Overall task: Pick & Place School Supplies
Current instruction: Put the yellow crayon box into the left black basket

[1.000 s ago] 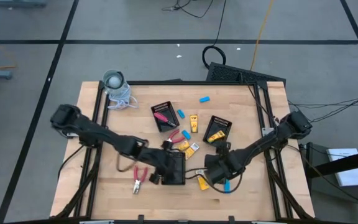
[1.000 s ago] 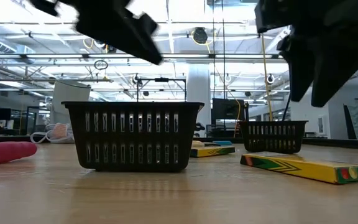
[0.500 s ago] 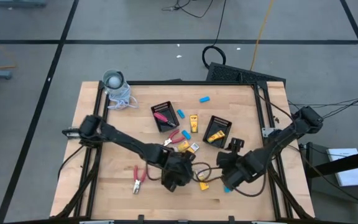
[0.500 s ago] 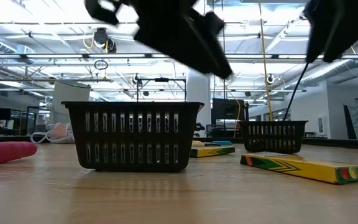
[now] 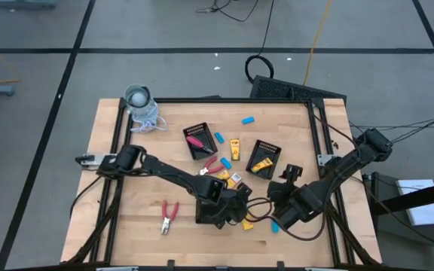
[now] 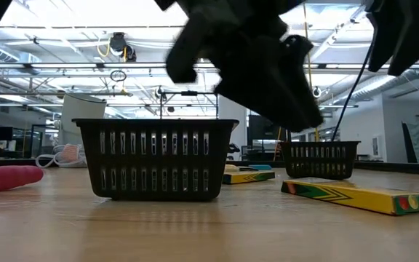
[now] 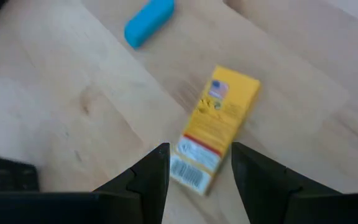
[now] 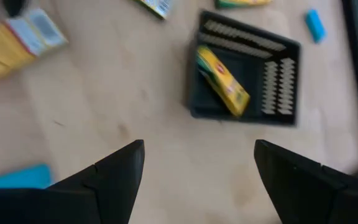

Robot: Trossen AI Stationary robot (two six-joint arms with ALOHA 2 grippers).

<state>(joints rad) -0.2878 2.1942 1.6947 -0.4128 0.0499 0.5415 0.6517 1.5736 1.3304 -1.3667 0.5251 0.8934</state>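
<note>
My left gripper (image 5: 237, 214) (image 7: 197, 171) is open and hangs over a yellow box (image 5: 246, 223) (image 7: 219, 130) lying flat on the table, one finger on either side of its near end, touching nothing. A light-blue piece (image 7: 149, 14) (image 5: 274, 226) lies just beyond it. My right gripper (image 5: 285, 181) (image 8: 197, 168) is wide open above bare wood, facing a black tray (image 8: 244, 78) (image 5: 263, 156) in which a yellow box (image 8: 222, 78) lies tilted. Another tray (image 5: 200, 139) holds red pliers. In the low view the yellow box (image 6: 355, 195) lies at the right.
Red pliers (image 5: 169, 217) lie near the table's near-left; more pliers (image 5: 215, 164), yellow boxes (image 5: 235, 147) and blue pieces (image 5: 248, 119) lie mid-table. A third black tray (image 6: 155, 156) sits under my left arm. A grey-white cup (image 5: 138, 98) stands at the far-left corner. Both grippers are close together.
My left gripper has swung from over the near tray toward the table's right and come down over the yellow box. My right gripper has drawn back toward the right edge and risen, out of the way of the box.
</note>
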